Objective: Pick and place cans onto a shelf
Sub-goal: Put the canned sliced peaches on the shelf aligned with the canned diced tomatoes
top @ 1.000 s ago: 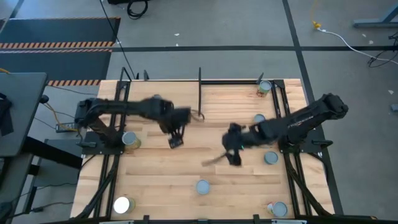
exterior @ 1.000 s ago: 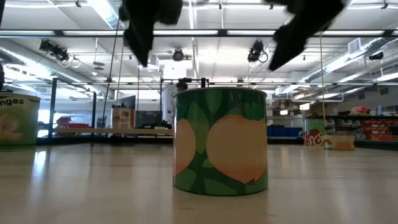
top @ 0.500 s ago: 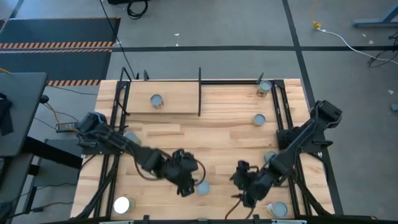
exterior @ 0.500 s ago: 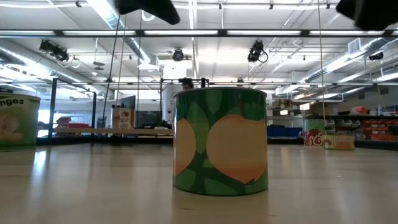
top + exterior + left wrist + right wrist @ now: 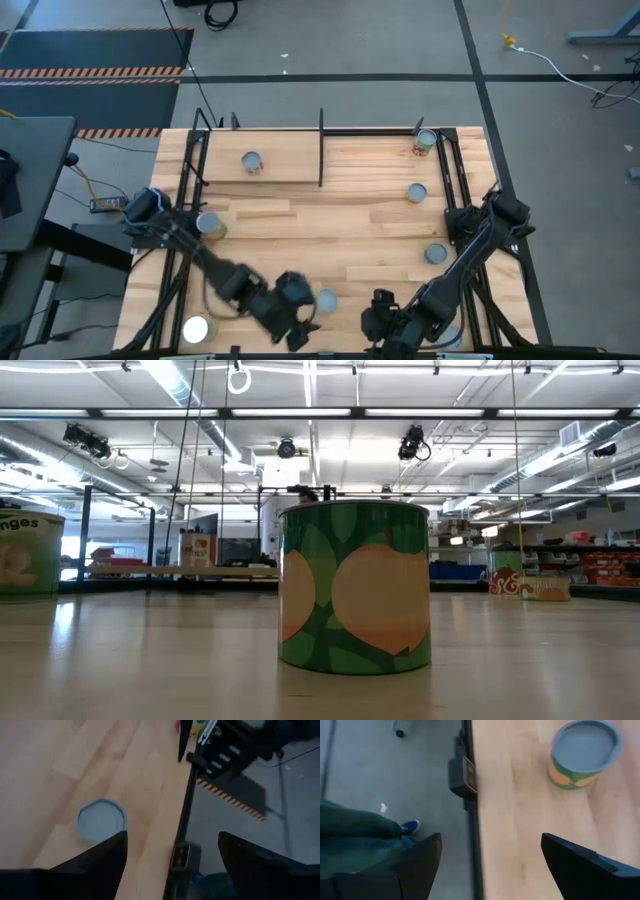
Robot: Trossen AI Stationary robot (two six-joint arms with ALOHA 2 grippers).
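The left gripper (image 5: 297, 335) and the right gripper (image 5: 372, 325) both hang with jaws spread, grasping nothing. Between them, just beyond the left fingertips, stands a small round tin can with a blue-grey lid (image 5: 326, 299); it looks rigid, light and smooth-walled, best pinched across its sides. One can (image 5: 251, 162) sits on the pale raised wooden shelf (image 5: 290, 165), far across the planked wooden tabletop (image 5: 350, 215). Grey floor surrounds.

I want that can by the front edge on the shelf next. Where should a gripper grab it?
Take the can across its round side wall, coming straight down from above. It stands upright, lid up, with bare tabletop around it. The left gripper, open, is just beside it.
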